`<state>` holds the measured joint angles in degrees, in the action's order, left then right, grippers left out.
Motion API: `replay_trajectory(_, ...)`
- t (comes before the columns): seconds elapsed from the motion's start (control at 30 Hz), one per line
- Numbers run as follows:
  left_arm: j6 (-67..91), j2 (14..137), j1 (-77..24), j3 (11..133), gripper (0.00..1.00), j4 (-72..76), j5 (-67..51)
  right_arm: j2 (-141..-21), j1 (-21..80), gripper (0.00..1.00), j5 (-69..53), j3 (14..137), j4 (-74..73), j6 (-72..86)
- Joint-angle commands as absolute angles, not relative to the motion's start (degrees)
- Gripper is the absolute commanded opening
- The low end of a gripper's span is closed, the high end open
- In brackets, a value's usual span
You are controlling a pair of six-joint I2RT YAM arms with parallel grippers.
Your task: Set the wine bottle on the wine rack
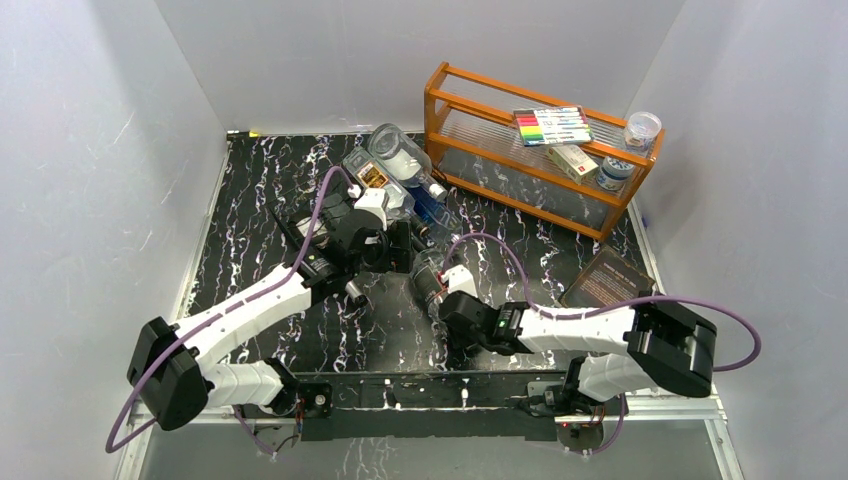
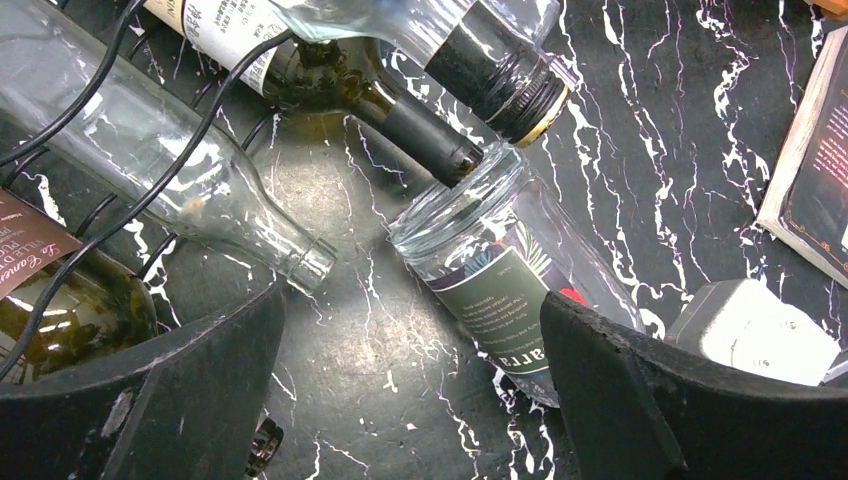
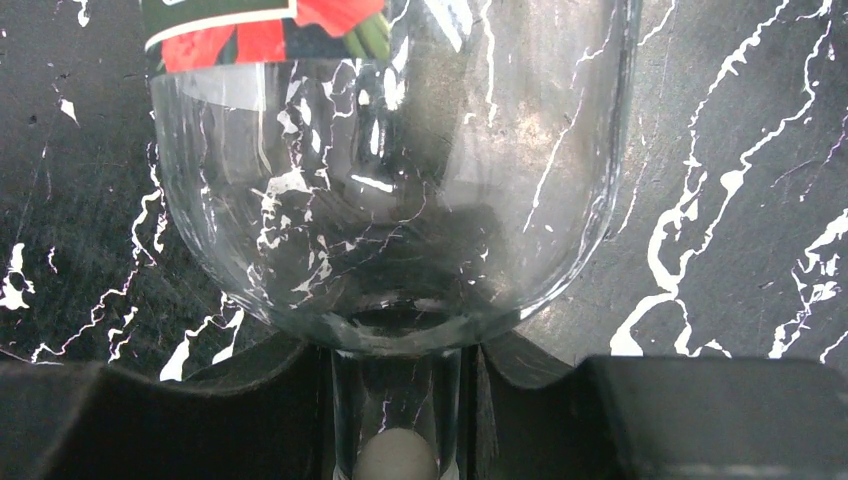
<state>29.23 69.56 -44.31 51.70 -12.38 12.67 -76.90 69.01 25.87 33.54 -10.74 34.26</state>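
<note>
Right wrist view: the clear glass wine bottle (image 3: 400,200), red-and-green labelled, lies flat on the black marbled desk (image 3: 720,150), just in front of the low black wire wine rack (image 2: 170,165). Its long axis runs away from the rack, base toward it and neck toward the right gripper (image 3: 400,420), whose jaws pinch that neck. The left gripper (image 2: 410,400) hovers beside the rack, jaws wide, holding nothing.

Likely trouble: smooth glass may pivot in so narrow a grip, letting the heavy base sag. That base sits right at the 2 dark-capped necks (image 2: 430,135) of racked bottles and could knock them.
</note>
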Motion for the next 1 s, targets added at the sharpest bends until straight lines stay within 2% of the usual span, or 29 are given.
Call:
replay_trajectory(0.0, 29.17, 67.10, -43.79, 51.69, 0.98, -12.99, 13.10, -75.20, 68.00, 0.00, 28.89, 29.95, -3.03, 31.62)
replay_trajectory(0.17, 29.00, 66.45, -42.85, 53.01, 0.98, -13.83, 13.65, -66.35, 68.47, 0.00, 30.00, 24.58, 7.06, 23.70)
replay_trajectory(0.43, 30.52, 67.32, -40.35, 54.41, 0.98, -14.49, 10.24, -58.58, 69.19, 0.00, 32.84, 20.96, 17.83, 17.92)
replay_trajectory(0.7, 32.04, 67.87, -39.86, 53.38, 0.98, -11.72, 2.88, -52.38, 70.46, 0.00, 30.60, 17.60, 17.52, 17.34)
replay_trajectory(0.97, 33.22, 74.23, -39.80, 47.84, 0.98, 1.01, -7.49, -52.42, 71.07, 0.00, 26.04, 17.77, 12.49, 21.47)
